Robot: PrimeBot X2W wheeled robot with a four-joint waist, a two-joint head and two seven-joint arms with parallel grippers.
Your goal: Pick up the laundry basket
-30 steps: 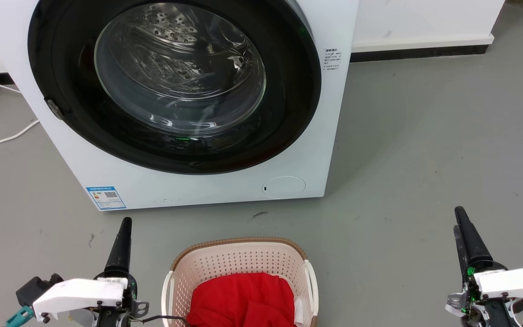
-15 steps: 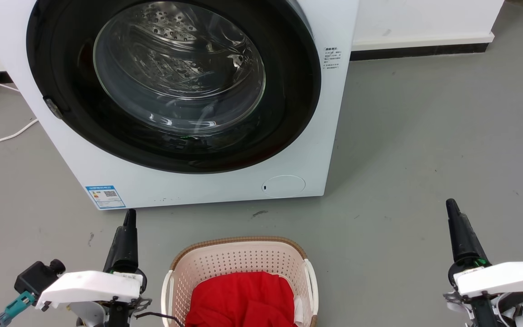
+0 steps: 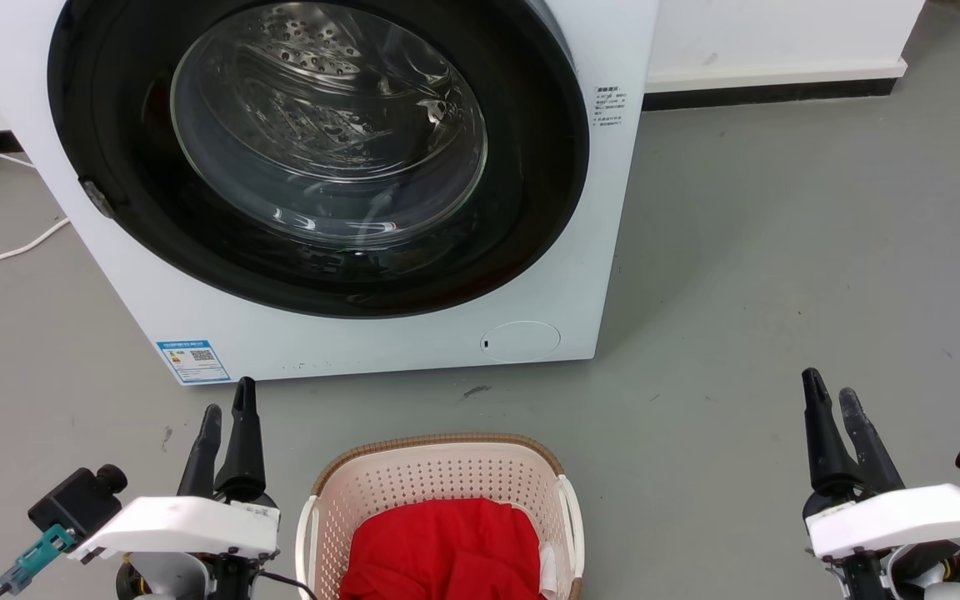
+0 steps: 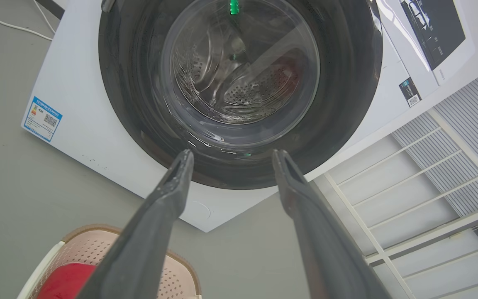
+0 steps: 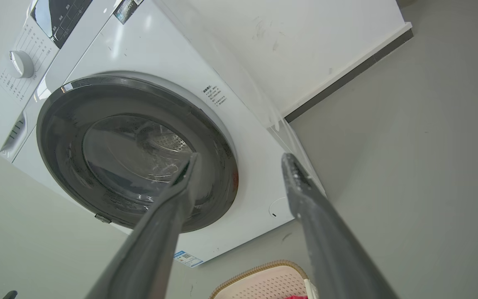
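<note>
The laundry basket (image 3: 438, 471), cream perforated plastic with a brown woven-look rim and white side handles, sits on the grey floor at the bottom centre of the head view, holding a red cloth (image 3: 447, 546). My left gripper (image 3: 228, 400) hovers open to the basket's left, fingers apart and empty. Far off to the basket's right, my right gripper (image 3: 830, 385) is also open and empty. The left wrist view catches the basket's corner (image 4: 81, 245) at lower left between and beside the spread fingers (image 4: 230, 155); the right wrist view shows its rim (image 5: 259, 272) below the open fingers (image 5: 239, 157).
A white front-loading washing machine (image 3: 605, 208) with a dark round glass door (image 3: 322, 142) stands just behind the basket. A white cable (image 3: 5, 254) lies on the floor at left. A white wall with dark skirting (image 3: 772, 87) runs at the back right, with open grey floor (image 3: 780, 250) before it.
Both grippers have turned, still open, their fingers now seen apart. Each has moved slightly: the left toward the basket, the right leftward and forward. The basket has not moved.
</note>
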